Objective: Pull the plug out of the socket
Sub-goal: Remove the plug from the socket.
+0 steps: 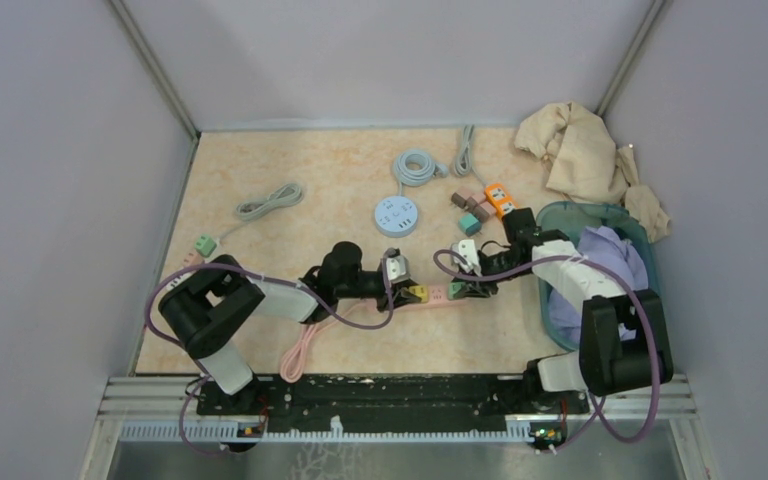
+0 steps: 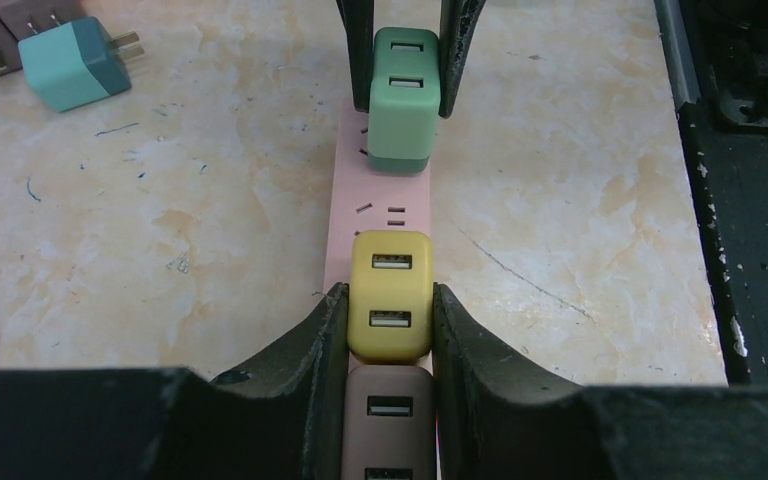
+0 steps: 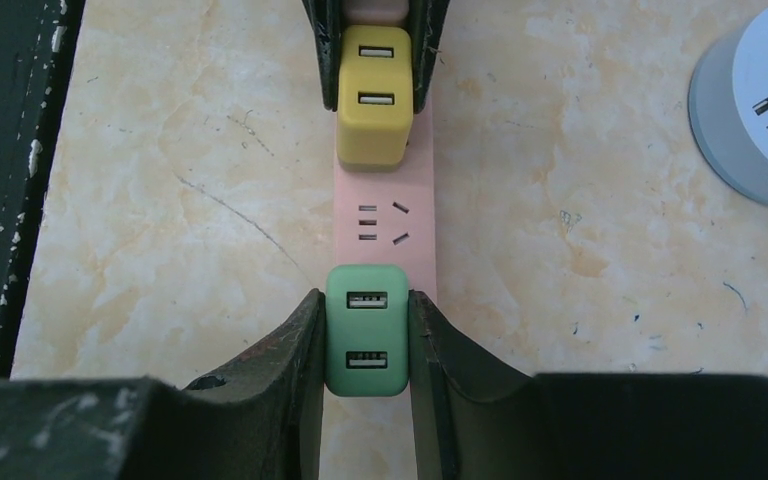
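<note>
Plainly, the green plug (image 3: 365, 330) sits clamped between the jaws of the right gripper (image 3: 365, 298), its base on the pink power strip (image 3: 385, 215). The yellow plug (image 2: 390, 320) sits the same way between the jaws of the left gripper (image 2: 389, 292). Both pairs of jaws are pressed tight against the plugs' long sides. Which plug is meant to come out I cannot tell; one grip probably serves as the anchor.

Each plug looks like a small, light block of hard plastic with smooth, rounded sides. It should not crush, but it could slide out of the pads. The only resistance is likely the prongs' friction in the socket. The strip looks thin and light and would probably rise with the plug unless pinned down. The best hold is low on the flat sides, near the base, with a straight pull along the prongs and no rocking.

The left wrist view shows a tan plug (image 2: 390, 420) deeper between those jaws, behind the yellow one, and a loose teal plug (image 2: 70, 65) well ahead of them and off to one side. The right wrist view adds a round socket hub (image 3: 760, 110) ahead of its jaws. Only the top view shows the strip's cord (image 1: 305, 345) trailing back behind the left jaws, and a basket (image 1: 600, 207) behind the right ones. No view shows how deep the prongs sit.
</note>
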You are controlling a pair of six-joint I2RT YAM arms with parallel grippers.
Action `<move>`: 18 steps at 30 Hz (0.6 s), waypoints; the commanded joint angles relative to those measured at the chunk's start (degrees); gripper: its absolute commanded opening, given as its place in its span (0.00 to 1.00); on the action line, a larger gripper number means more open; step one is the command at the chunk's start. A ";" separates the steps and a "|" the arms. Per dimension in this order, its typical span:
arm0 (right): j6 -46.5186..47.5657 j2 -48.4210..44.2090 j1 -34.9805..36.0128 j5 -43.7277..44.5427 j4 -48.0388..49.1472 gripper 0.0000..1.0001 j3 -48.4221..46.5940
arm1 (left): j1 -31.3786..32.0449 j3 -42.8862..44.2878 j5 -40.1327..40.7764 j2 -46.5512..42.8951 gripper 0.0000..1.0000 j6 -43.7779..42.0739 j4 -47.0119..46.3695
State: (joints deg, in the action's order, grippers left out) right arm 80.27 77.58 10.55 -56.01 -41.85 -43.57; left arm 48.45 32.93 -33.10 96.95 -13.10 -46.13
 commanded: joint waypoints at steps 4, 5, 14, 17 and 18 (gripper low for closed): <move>12.43 -1.62 -1.75 -5.40 -6.64 0.00 -2.74 | -0.11 -1.20 1.00 2.00 0.01 -0.57 9.22; 14.94 -1.22 -1.68 -6.28 -8.26 0.00 -2.70 | -0.16 -1.16 0.90 2.02 0.01 -0.57 9.14; 11.29 -1.31 2.30 -13.08 -5.92 0.00 -2.16 | -0.11 -0.95 0.60 2.61 0.00 -0.11 8.95; -0.92 -3.28 2.81 -15.38 2.73 0.00 -1.28 | -0.10 -0.80 0.62 2.88 0.00 0.08 8.95; -4.37 -3.87 2.80 -15.34 5.32 0.00 -0.99 | -0.12 -0.77 0.57 2.97 0.01 0.07 9.03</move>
State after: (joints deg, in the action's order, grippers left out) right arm 87.66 77.82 11.11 -57.25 -45.34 -43.55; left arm 48.60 32.97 -33.47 96.97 -13.06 -45.91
